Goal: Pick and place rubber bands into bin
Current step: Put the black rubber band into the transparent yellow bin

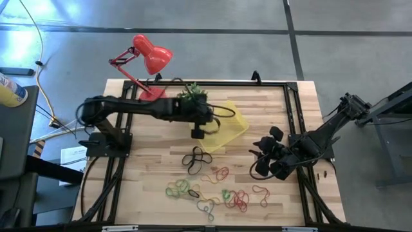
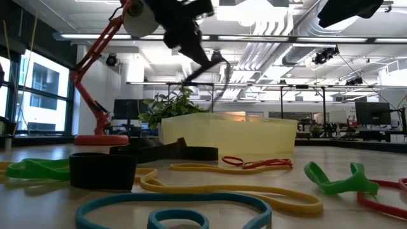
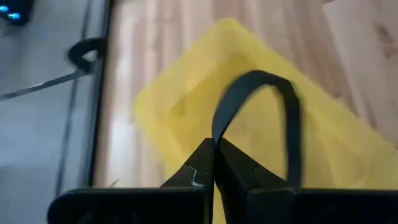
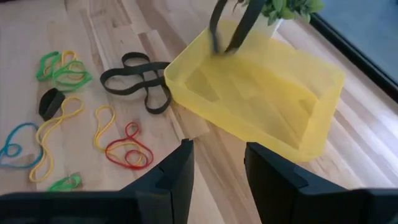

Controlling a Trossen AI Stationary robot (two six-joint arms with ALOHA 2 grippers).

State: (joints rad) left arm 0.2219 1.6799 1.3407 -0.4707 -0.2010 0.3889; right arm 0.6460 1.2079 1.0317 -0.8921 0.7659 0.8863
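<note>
My left gripper (image 1: 198, 132) hovers over the left end of the yellow bin (image 1: 226, 125), shut on a large black rubber band (image 3: 287, 118). In the low view the gripper (image 2: 191, 39) is high above the bin (image 2: 229, 135). The bin lies flat on the table. Several loose bands lie flat on the wood near it: black ones (image 1: 196, 158) (image 4: 137, 81), and red, green, yellow and orange ones (image 1: 212, 188) along the near edge. My right gripper (image 4: 217, 168) waits open at the table's right (image 1: 264, 161), touching nothing. My left gripper pinches the black band between its two shut fingers at one spot of the strip (image 3: 215, 144). The fingers point down from above. The loop (image 2: 222, 73) hangs below them, slack and lifted clear, over the inside of the bin (image 3: 186, 106).
A green plant (image 1: 192, 95) stands close behind the bin's far left corner, and a red desk lamp (image 1: 149, 57) sits at the far left. Black frame rails (image 1: 293, 116) border the table. Bare wood lies between the bin and my right arm (image 1: 257, 138).
</note>
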